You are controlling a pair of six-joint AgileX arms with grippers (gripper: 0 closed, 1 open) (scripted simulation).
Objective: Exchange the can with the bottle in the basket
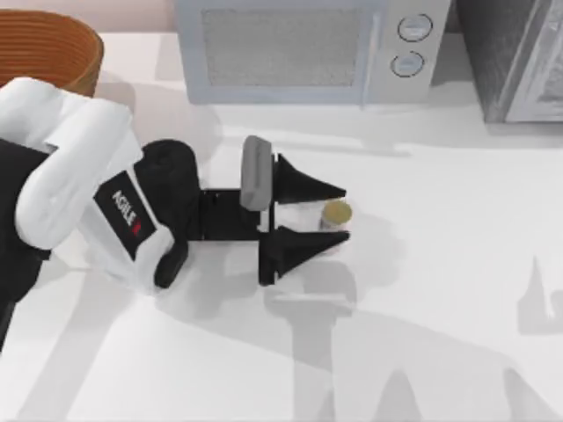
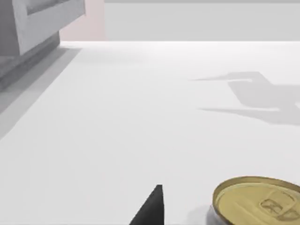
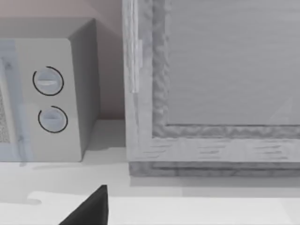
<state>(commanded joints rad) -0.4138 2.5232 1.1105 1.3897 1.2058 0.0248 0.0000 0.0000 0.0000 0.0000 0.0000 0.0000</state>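
Observation:
The can (image 1: 335,214) stands upright on the white table near the middle, its dull gold top facing up. My left gripper (image 1: 345,214) is open and straddles it, one black finger on each side. In the left wrist view the can's gold lid (image 2: 257,202) sits close, with a gap between it and one black fingertip (image 2: 153,208). The orange-brown wicker basket (image 1: 44,48) sits at the far left back corner, behind my left arm. The bottle is out of view. My right gripper (image 3: 89,211) is parked facing the back of the table.
A grey microwave (image 1: 308,48) with two round knobs stands at the back centre. Right of it is a grey framed cabinet (image 1: 519,57). The right wrist view looks at both, the microwave (image 3: 47,93) and the cabinet (image 3: 211,84).

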